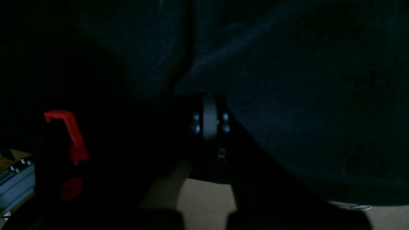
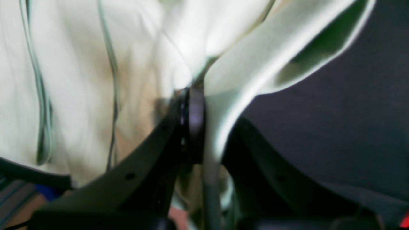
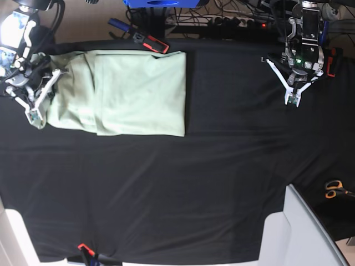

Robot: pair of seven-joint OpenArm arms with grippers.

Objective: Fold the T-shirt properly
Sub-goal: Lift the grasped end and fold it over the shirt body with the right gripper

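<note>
T-shirt [image 3: 127,94] on tablecloth [image 3: 166,188] at base view's upper left, scissors [image 3: 334,189] at far right edge

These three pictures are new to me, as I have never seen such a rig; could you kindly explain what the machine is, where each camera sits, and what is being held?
It is a robot with two arms working over a table covered by a black tablecloth. The overhead base view shows everything at once. A pale green T-shirt, partly folded, lies at the upper left. The other two pictures come from cameras mounted on the wrists, looking along the grippers.

The right gripper, on the left of the overhead view, is shut on the T-shirt's edge; its wrist view shows pale fabric pinched between the dark fingers. The left gripper, at the upper right, is shut and holds nothing; its wrist view is very dark, showing mostly black cloth. Orange-handled scissors lie at the right edge, and red clamps pin the cloth.
</note>
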